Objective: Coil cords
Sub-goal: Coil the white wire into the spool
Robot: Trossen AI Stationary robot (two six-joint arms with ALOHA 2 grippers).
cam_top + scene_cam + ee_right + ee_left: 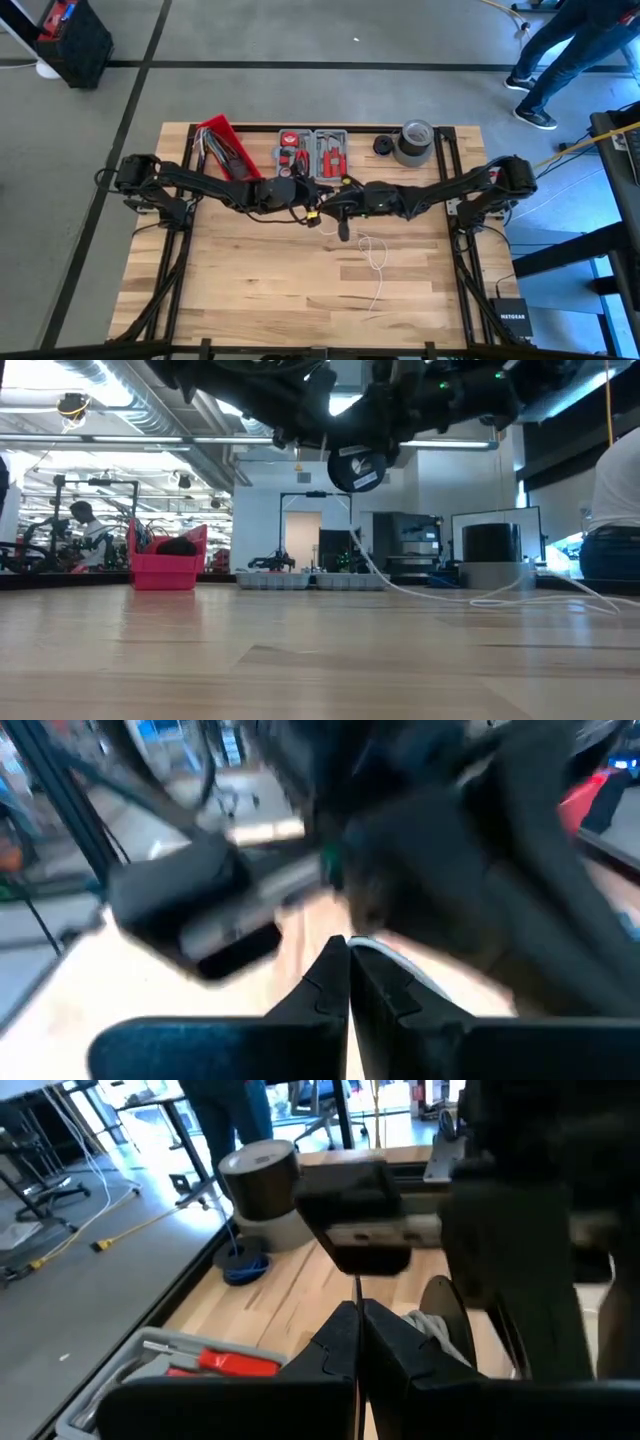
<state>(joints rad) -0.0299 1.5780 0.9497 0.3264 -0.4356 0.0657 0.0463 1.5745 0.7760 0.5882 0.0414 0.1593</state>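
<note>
Wooden table [250,290] fills the lower centre of the high view. 2 grippers meet at frame centre: left gripper [312,212] pressed together; right gripper [330,205] pinching the white cord [376,262], which trails toward lower centre.

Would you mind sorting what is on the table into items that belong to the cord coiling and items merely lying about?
For the job:
white cord
left gripper, shut
right gripper, shut on the white cord

Lying about:
red bin
grey tool tray
grey roll of tape
small dark coil
</note>
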